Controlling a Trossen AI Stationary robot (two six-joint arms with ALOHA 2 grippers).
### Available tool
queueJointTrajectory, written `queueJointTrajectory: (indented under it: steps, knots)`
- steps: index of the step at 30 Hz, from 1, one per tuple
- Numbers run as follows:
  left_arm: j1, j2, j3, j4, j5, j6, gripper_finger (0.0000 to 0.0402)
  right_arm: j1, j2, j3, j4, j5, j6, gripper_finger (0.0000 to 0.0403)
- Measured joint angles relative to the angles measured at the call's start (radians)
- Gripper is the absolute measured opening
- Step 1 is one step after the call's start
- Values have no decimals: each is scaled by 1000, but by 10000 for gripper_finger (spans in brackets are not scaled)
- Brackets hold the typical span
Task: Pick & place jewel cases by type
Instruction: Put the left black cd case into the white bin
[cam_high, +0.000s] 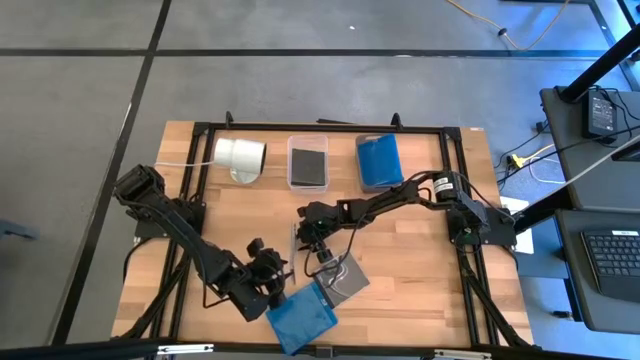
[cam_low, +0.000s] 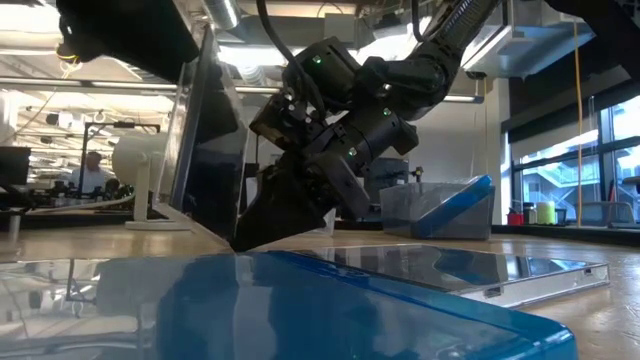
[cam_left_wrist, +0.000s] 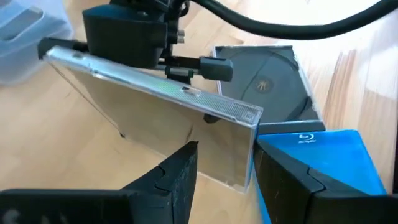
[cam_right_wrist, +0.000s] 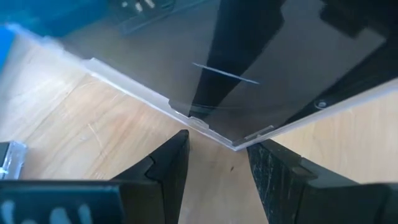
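A clear jewel case (cam_left_wrist: 149, 118) stands tilted on its lower edge (cam_low: 205, 150) at mid-table, between my two grippers. My left gripper (cam_left_wrist: 224, 168) comes at it from the near left. My right gripper (cam_right_wrist: 217, 149) reaches down from the right to its base (cam_low: 255, 232). Each has one corner of the case between its fingers. A grey jewel case (cam_high: 342, 280) lies flat just right of it. A blue jewel case (cam_high: 302, 318) lies flat at the near edge. My left gripper has the clear case's corner (cam_left_wrist: 249, 155) between its two fingers, slanting down from the near left. One finger (cam_left_wrist: 280, 171) lies along the short edge; the other crosses the adjoining edge. The case stands tilted, its far edge low by the right gripper. My right gripper brackets the case's lower corner (cam_right_wrist: 233, 142) between its fingertips, slanting down from the table's right. The tips sit close against the two edges that meet there. That end of the case is down at the table (cam_low: 235, 248). Whether the pads clamp it is not plain.
At the far edge stand a clear bin (cam_high: 308, 162) with a dark case inside, a bin (cam_high: 380, 160) with blue cases, and a white cylinder (cam_high: 240, 155). A black metal frame (cam_high: 200, 130) rims the table. Bare wood lies to the right of the cases.
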Motion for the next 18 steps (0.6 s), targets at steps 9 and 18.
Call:
queueJointTrajectory:
  steps: [9,18]
  knots:
    - [-1,23,0,16,4,-79,152,0,0,0,3,6,60,168]
    - [-16,39,1,21,10,-117,152,-6,0,1,-9,7,84,168]
